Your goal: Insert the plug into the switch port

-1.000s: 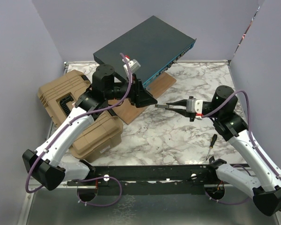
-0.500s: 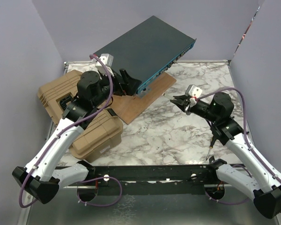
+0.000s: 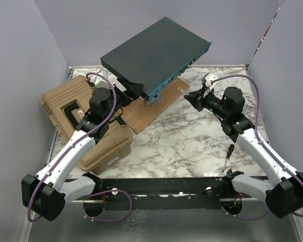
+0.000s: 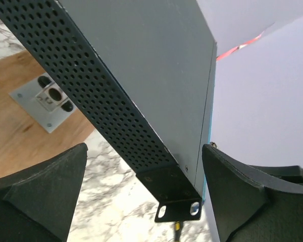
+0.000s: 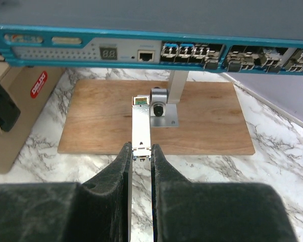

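The switch (image 3: 156,50) is a dark grey flat box with a teal front face, raised on a post above a wooden board (image 3: 151,111). In the right wrist view its teal face (image 5: 91,38) and row of ports (image 5: 192,51) lie straight ahead. My right gripper (image 5: 140,147) is shut on a slim silver plug (image 5: 141,123), which points at the face from a short distance; it also shows in the top view (image 3: 191,96). My left gripper (image 3: 134,89) is wide open at the switch's left end. Its fingers (image 4: 45,186) flank the perforated side (image 4: 101,101) without touching.
A tan ribbed case (image 3: 81,118) lies at the left under my left arm. A screwdriver (image 3: 228,157) lies on the marble near my right arm's base. A metal post and foot plate (image 5: 165,108) stand on the board (image 5: 91,121). Purple walls enclose the table.
My left gripper has drawn back left, from the board to the switch's left end. My right gripper has carried the plug down and back, level with the switch's front face.
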